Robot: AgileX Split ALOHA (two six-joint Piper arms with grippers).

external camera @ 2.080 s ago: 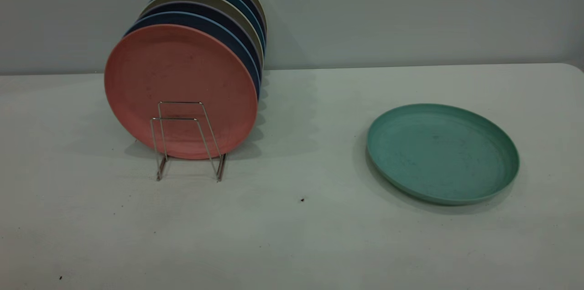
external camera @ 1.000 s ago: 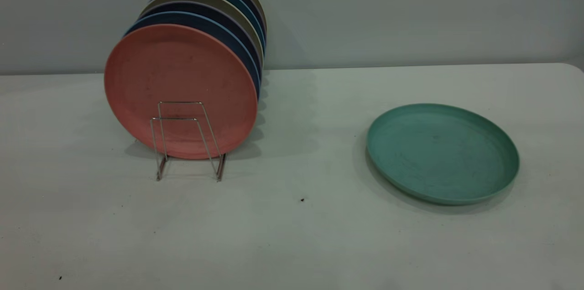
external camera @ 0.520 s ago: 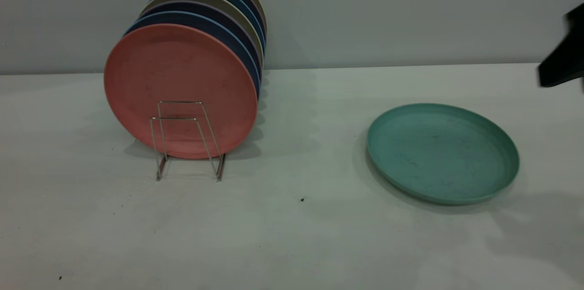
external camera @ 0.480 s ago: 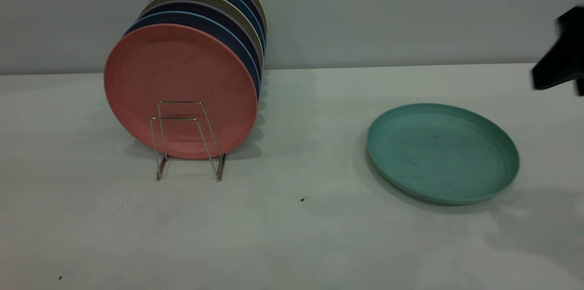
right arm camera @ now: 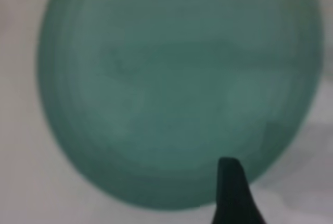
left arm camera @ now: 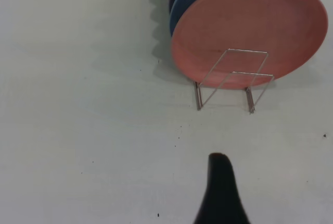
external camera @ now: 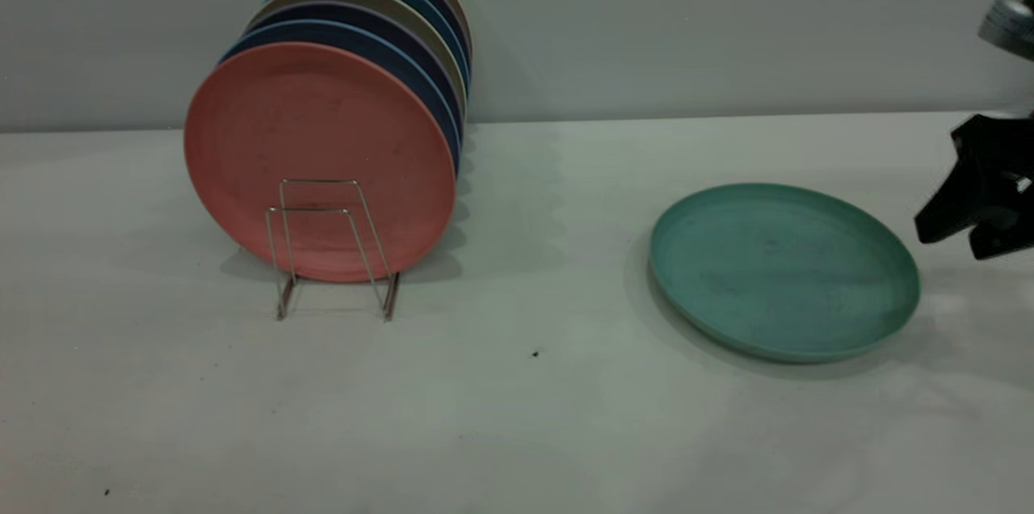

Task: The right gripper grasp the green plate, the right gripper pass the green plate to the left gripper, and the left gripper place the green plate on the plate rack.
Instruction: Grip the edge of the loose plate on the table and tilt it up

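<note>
Green plate [external camera: 783, 271] flat on the table [external camera: 517, 417], my right gripper [external camera: 973, 203] just off its 3 o'clock rim, not touching, finger state unclear, plate rack [external camera: 331, 247] well apart at 9 o'clock

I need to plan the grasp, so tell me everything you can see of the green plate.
The green plate is round, matte teal-green, with a low raised rim and faint dark specks; it looks like plastic. It lies flat, face up, on the white table, right of the plate rack. Nothing grips it; the right end effector hovers just past its right edge.
</note>
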